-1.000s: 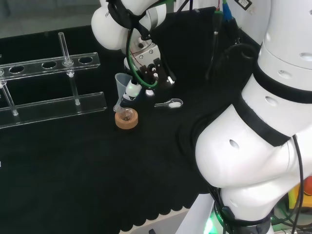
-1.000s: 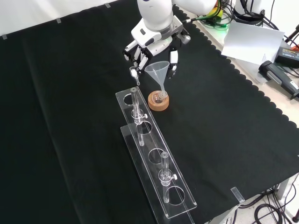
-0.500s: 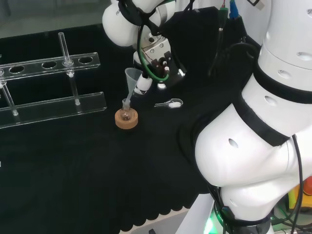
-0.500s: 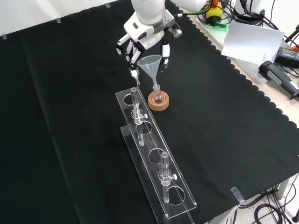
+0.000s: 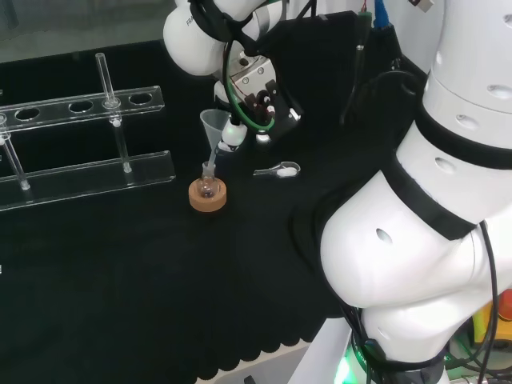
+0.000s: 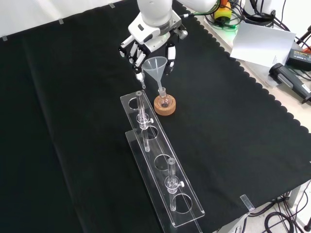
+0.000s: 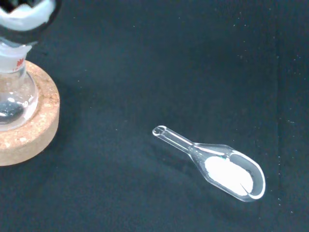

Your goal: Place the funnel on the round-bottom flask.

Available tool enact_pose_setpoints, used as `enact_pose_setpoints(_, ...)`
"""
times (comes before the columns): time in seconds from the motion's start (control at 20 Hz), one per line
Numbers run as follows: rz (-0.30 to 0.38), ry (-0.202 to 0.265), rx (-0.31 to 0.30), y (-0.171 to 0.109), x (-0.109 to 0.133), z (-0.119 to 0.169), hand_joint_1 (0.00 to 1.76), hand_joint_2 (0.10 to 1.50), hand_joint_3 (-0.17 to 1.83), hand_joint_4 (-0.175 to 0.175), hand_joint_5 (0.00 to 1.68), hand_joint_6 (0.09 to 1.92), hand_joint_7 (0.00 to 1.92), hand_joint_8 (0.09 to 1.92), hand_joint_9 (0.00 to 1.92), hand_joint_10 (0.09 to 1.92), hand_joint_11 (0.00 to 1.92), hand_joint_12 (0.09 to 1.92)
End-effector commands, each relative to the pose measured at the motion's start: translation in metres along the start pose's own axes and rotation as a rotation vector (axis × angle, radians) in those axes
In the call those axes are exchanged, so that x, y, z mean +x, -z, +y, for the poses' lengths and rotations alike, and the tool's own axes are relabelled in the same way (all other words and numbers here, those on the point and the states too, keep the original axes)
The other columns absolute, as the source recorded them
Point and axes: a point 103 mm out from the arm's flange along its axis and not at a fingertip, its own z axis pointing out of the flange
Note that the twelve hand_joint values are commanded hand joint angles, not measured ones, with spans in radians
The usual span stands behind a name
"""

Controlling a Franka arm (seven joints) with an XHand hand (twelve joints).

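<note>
Funnel (image 6: 156, 65) sits with its stem down in the neck of the round-bottom flask (image 6: 164, 101), cone upright above it; front view shows the stem entering the neck. Flask rests in a cork ring (image 6: 164, 108) on the black-clothed counter (image 6: 233, 121). Hand (image 6: 150, 46) is just behind and above the funnel's cone, fingers hanging down on either side of the rim, relaxed and spread; whether any finger touches the cone I cannot tell. Head view puts the hand (image 5: 252, 108) just right of the funnel (image 5: 214, 128). A clear glass scoop (image 7: 217, 166) holding white powder lies flat on the cloth near the cork ring (image 7: 26, 130), apart from it. A clear test-tube rack (image 6: 160, 170) stands nearer the front camera, its holes empty.
</note>
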Motion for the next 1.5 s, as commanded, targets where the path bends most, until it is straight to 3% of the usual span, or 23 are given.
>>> enact_pose_setpoints(0.05, 0.007, 0.026, -0.002, -0.004, 0.003, 0.002, 0.84, 0.57, 0.58, 0.104, 0.91, 0.53, 1.29, 0.15, 0.88, 0.29, 0.00, 1.30)
enact_pose_setpoints(0.85, 0.009, 0.055, 0.018, -0.015, 0.031, -0.001, 0.84, 0.56, 0.58, 0.105, 0.91, 0.53, 1.29, 0.15, 0.88, 0.29, 0.00, 1.30)
enact_pose_setpoints(1.5, 0.035, 0.024, 0.014, -0.018, 0.045, 0.002, 0.84, 0.56, 0.59, 0.104, 0.91, 0.53, 1.29, 0.15, 0.88, 0.29, 0.00, 1.30)
